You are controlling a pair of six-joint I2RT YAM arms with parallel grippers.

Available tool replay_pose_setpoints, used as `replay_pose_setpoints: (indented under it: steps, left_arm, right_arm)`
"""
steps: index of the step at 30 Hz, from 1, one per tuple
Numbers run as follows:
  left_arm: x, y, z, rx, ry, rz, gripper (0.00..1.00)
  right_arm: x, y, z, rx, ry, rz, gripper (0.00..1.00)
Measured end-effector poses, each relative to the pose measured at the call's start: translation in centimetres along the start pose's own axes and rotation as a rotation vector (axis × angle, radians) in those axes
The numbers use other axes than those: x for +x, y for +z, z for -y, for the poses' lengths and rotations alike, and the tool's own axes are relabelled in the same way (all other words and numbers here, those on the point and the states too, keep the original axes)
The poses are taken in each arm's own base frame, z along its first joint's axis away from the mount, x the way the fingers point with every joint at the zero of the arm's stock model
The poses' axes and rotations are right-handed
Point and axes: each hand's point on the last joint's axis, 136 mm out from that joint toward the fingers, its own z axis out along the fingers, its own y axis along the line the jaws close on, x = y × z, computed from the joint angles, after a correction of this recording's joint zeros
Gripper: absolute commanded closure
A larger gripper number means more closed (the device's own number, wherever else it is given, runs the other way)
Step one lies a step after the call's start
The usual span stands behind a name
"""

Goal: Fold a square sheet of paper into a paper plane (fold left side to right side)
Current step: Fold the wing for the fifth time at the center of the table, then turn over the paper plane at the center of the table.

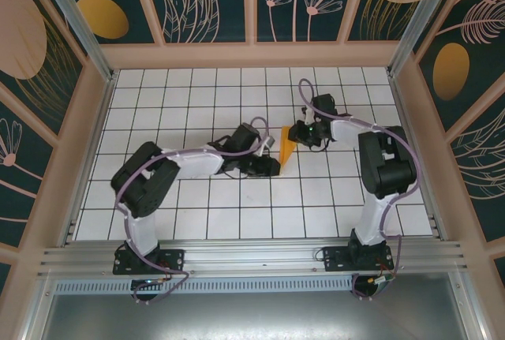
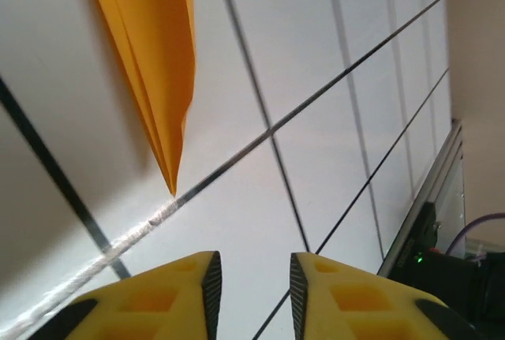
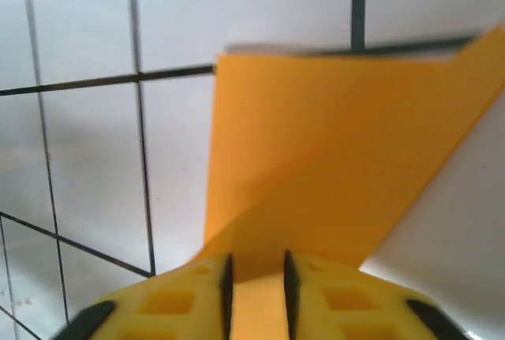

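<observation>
**Where is the orange paper (image 1: 289, 149) at this moment?**

It's on the white tiled table (image 1: 158, 198), about halfway between the near and far edges and a little toward the right edge. It lies between my two claws. It is folded narrow, with a sharp tip pointing toward the near edge.

**What about your left claw?**

My left claw (image 2: 254, 293) sits low over the tiles, just beside the paper on its left. The yellow fingers (image 2: 185, 297) stand a little apart, with a narrow gap between them. I see only white tile through that gap, so this claw has hold of nothing. From that wrist, the paper's tip rests on the table right by a dark tile line. The tip is ahead of the fingers and apart from them.

**And the right one?**

My right claw (image 3: 256, 297) is at the paper's right side. Its jaws are also parted by a narrow slot, and orange shows through that slot. The sheet spreads out ahead of the fingers (image 3: 181, 300), with a diagonal crease across it and a thin shadow along its far edge. I can't tell whether the pads touch the paper. The slot looks wider than a thin sheet, so I would not call it a grip.
</observation>
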Motion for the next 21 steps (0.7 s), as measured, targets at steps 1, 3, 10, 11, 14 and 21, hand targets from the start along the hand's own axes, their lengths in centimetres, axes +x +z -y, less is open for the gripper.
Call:
replay_pose_setpoints:
  steps: [1,3,10,11,14,21]
  left_arm:
    - [-1.1,-1.1,0.2,0.001,0.007,0.045,0.65]
    - [-3.7,-3.7,0.4,-0.009,0.016,0.154,0.58]
    - [-9.0,-8.7,-0.5,-0.097,0.027,0.412,0.49]
    - [-9.3,-8.8,-0.6,-0.11,0.028,0.43,0.48]
    - [-9.8,-9.2,-1.1,-0.141,0.025,0.466,0.47]
    - [-10.6,-10.6,-1.2,-0.186,0.038,0.531,0.46]
  right_arm:
    - [-0.7,-1.0,-0.3,0.012,-0.011,0.034,0.61]
    - [-2.2,-3.5,-1.3,0.03,-0.033,0.118,0.55]
    - [-1.6,-7.0,-3.0,0.117,-0.042,0.251,0.4]
    - [-0.7,-6.4,-2.8,0.134,-0.035,0.238,0.39]
    - [2.0,-5.0,-1.6,0.172,0.006,0.187,0.4]
    - [3.9,-2.5,0.0,0.209,0.082,0.127,0.62]
